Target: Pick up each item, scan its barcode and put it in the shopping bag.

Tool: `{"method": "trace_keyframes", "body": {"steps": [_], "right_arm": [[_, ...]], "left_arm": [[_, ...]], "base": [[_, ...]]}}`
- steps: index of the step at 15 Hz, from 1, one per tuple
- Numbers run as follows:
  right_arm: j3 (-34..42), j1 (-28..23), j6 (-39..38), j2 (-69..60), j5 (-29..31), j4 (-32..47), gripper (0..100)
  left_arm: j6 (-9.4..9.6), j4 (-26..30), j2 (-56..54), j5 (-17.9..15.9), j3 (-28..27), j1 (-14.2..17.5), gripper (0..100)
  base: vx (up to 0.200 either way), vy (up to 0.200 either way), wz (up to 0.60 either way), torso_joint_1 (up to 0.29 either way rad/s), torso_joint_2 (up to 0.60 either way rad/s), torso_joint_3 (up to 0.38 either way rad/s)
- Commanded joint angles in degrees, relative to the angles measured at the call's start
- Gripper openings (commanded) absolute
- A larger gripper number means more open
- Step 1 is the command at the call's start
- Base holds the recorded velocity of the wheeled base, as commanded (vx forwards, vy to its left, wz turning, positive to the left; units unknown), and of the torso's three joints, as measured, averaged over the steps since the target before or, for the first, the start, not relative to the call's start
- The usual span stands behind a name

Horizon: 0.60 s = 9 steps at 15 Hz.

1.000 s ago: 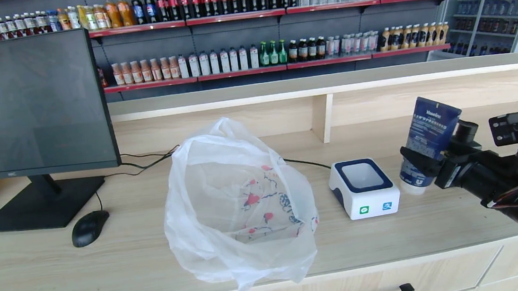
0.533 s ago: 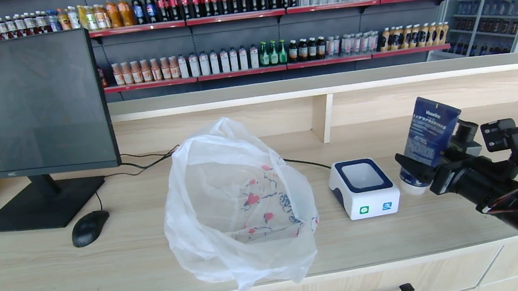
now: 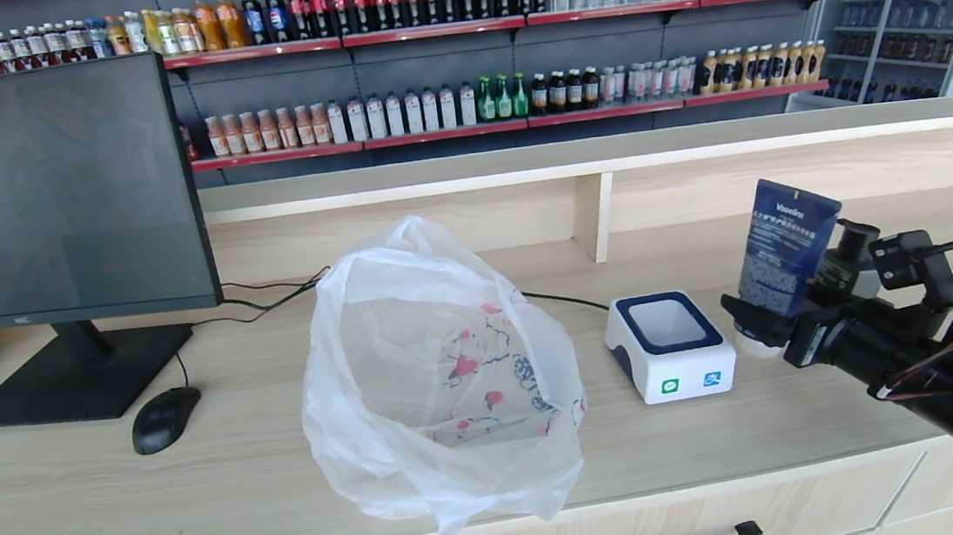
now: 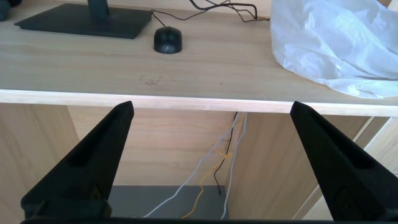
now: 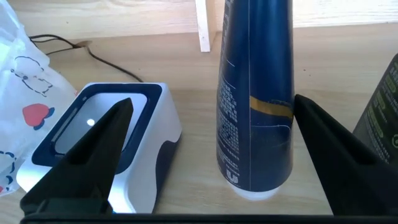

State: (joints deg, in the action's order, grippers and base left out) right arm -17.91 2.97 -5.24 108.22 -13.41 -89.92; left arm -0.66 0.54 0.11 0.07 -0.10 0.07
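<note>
A dark blue tube (image 3: 787, 251) stands on its white cap on the counter, right of the white barcode scanner (image 3: 669, 345). My right gripper (image 3: 774, 319) is open, with a finger on each side of the tube's lower part and a gap only at the left one. In the right wrist view the tube (image 5: 256, 93) rises between the spread fingers, with the scanner (image 5: 106, 143) beside it. The white shopping bag (image 3: 439, 376) stands open at the middle of the counter. My left gripper (image 4: 211, 162) is open with nothing in it, in front of the counter's front edge (image 4: 186, 99).
A dark bottle (image 3: 845, 265) stands just behind the tube. A monitor (image 3: 54, 194) and a mouse (image 3: 165, 418) are on the left of the counter. The scanner's cable (image 3: 563, 298) runs behind the bag. A raised wooden ledge (image 3: 593, 204) borders the back.
My right arm has moved left, bringing its open fingers closer around the tube. The tube's top has shifted slightly left. The bag and scanner have not moved.
</note>
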Motion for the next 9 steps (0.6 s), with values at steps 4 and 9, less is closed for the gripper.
{"method": "trace_keyframes", "body": {"steps": [4, 9], "right_arm": [[-0.37, -0.34, -0.03, 1.74, -0.04, -0.08, 100], [-2.75, -2.71, 0.32, 2.88, 0.58, -0.08, 100]], "left_arm": [[-0.04, -0.01, -0.02, 0.01, 0.01, 0.01, 100], [0.04, -0.01, -0.02, 0.01, 0.01, 0.01, 100]], "base": [[0.0, 0.0, 0.0, 0.0, 0.0, 0.0], [0.0, 0.0, 0.0, 0.0, 0.0, 0.0]]}}
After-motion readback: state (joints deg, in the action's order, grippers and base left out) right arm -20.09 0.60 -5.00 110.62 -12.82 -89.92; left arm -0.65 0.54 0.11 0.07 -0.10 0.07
